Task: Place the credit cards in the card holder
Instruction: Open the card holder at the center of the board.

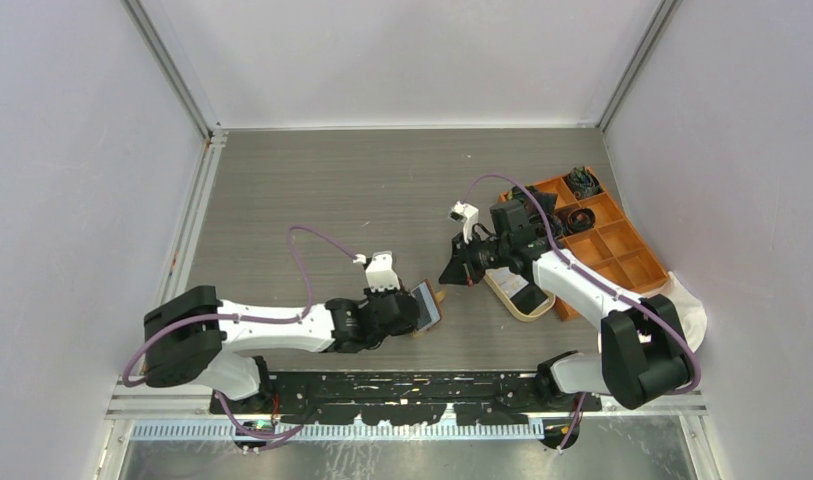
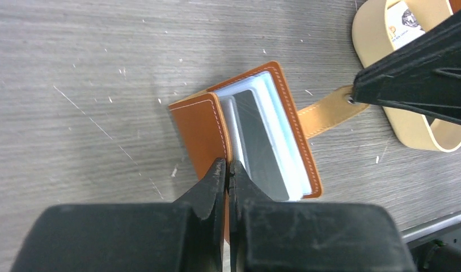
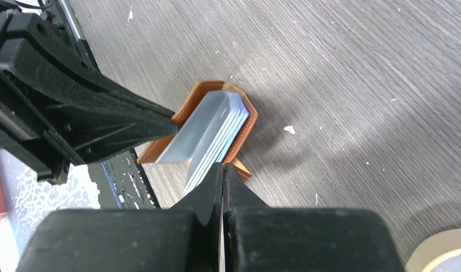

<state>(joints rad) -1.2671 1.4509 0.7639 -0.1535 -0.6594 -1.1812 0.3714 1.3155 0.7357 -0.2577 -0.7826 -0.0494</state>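
**Left tool (image 2: pixel 228 168) pinched shut on one cover of the brown leather folding card holder (image 2: pixel 197 129).**
Just beyond its tips the holder sits propped open on the grey wood-grain desk (image 2: pixel 75 85), its clear sleeves fanned out. The right tool (image 3: pixel 223 168), closed and apparently empty, hovers close past it. The credit cards (image 2: pixel 402 21) lie farther out in a cream oval tray (image 2: pixel 368 39). The grip catches only the cover's thin edge, so the leather could slip and the holder flop shut.

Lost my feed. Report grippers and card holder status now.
Left gripper shut on card holder cover. Right gripper shut near its strap. Holder spread open, sleeves showing. Nothing in the way.
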